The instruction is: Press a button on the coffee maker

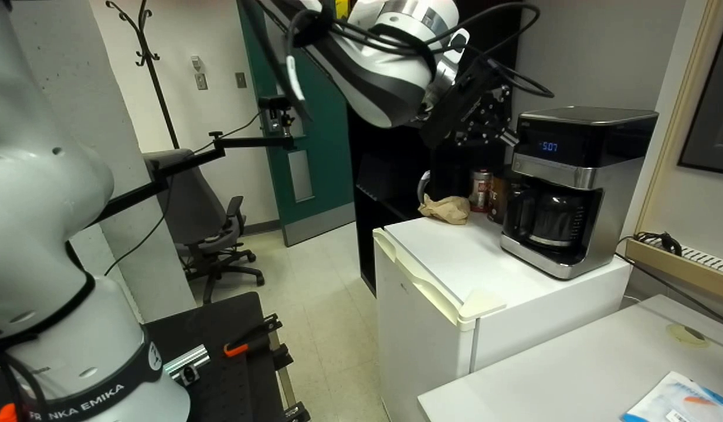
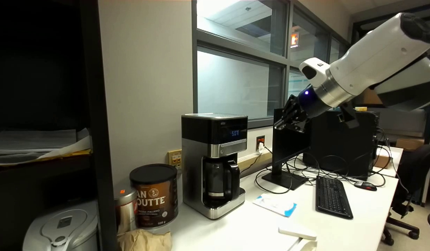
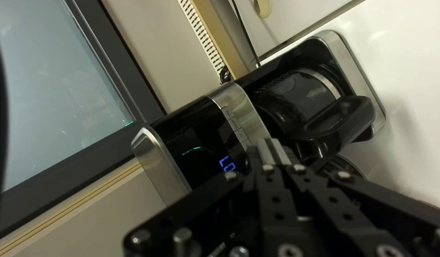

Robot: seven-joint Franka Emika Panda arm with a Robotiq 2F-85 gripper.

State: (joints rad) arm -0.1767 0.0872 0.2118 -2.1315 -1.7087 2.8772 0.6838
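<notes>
The black and silver coffee maker (image 1: pixel 587 176) stands upright on a white fridge (image 1: pixel 426 334). It also shows in an exterior view (image 2: pixel 195 170) and in the wrist view (image 3: pixel 202 132). Its blue display (image 1: pixel 549 146) reads 5:07. A row of small buttons (image 3: pixel 236 124) runs along its silver band in the wrist view. The dark carafe (image 1: pixel 557 220) sits inside. My gripper (image 1: pixel 509 138) is shut and empty, in front of the coffee maker's upper front. In an exterior view the gripper (image 2: pixel 281 126) appears apart from it. In the wrist view the fingertips (image 3: pixel 274 151) hide part of the button row.
A crumpled paper bag (image 1: pixel 446 209) and coffee cans (image 2: pixel 155 197) stand beside the coffee maker. A black shelf (image 1: pixel 390 176) rises behind them. A monitor (image 2: pixel 289 139), a keyboard (image 2: pixel 331 197) and a packet (image 2: pixel 276 204) are on the adjoining desk. A wall with a window is behind.
</notes>
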